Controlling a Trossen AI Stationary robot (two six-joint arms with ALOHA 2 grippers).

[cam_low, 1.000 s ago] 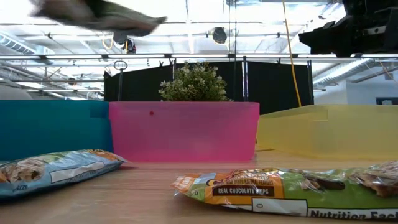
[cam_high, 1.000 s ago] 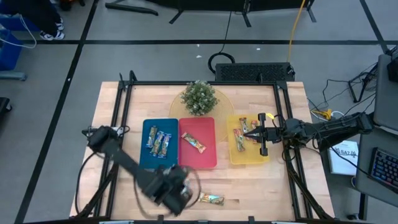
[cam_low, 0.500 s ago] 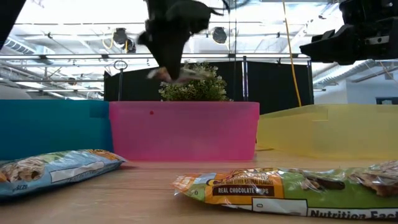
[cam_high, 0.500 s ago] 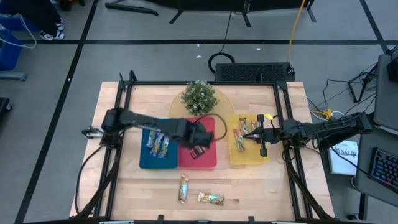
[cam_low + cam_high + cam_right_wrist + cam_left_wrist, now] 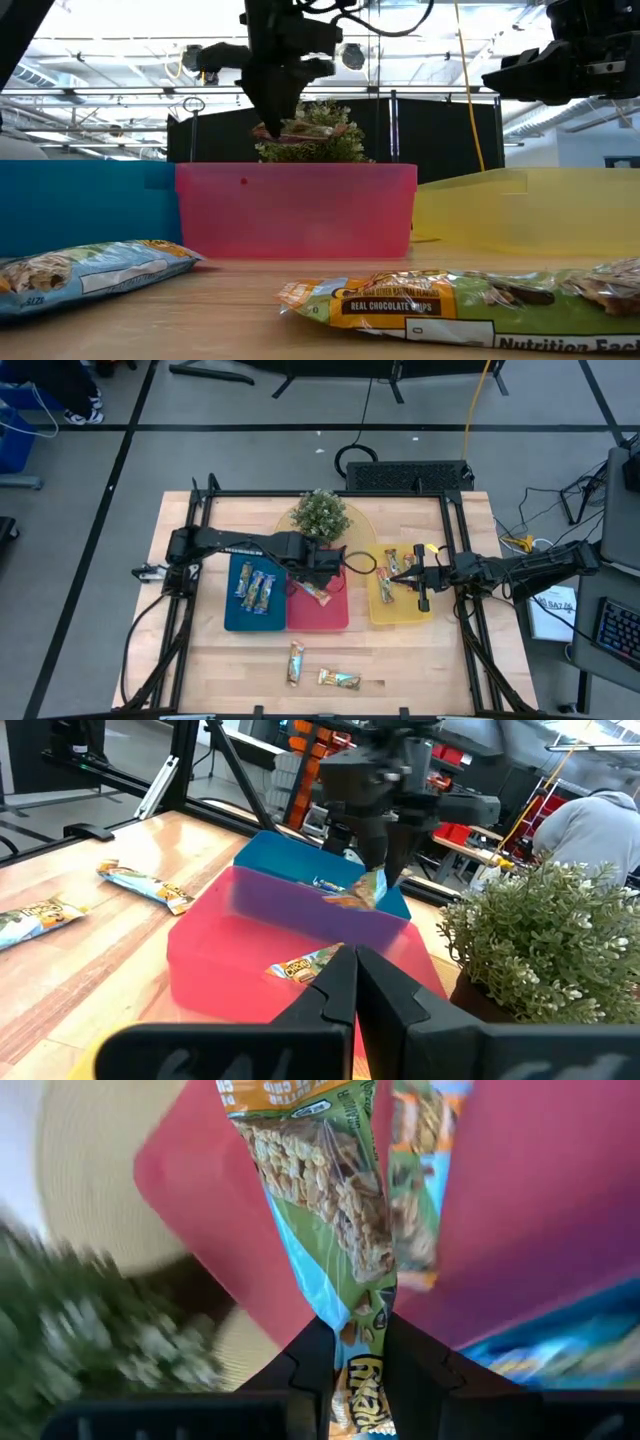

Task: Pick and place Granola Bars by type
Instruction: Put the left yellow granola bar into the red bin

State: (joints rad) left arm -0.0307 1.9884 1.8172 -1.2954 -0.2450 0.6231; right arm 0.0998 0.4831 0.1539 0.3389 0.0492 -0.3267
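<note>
High view: your left gripper [image 5: 322, 572] clamps a granola bar [image 5: 320, 1200] over the red tray [image 5: 335, 615]; roughly seven sorted, two bars [image 5: 320, 672] remain; right gripper [image 5: 392, 577] closed.

A small green bushy plant [image 5: 320, 517] stood near the wooden table's [image 5: 180, 660] back edge. In front of it, a flat blue tray [image 5: 236, 622], a red tray [image 5: 330, 615] and a yellow tray [image 5: 400, 615] lay side by side.

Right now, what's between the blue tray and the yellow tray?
The red tray sits between the blue tray and yellow tray, one bar lying in it; the left gripper holds another bar above it. High view.
</note>
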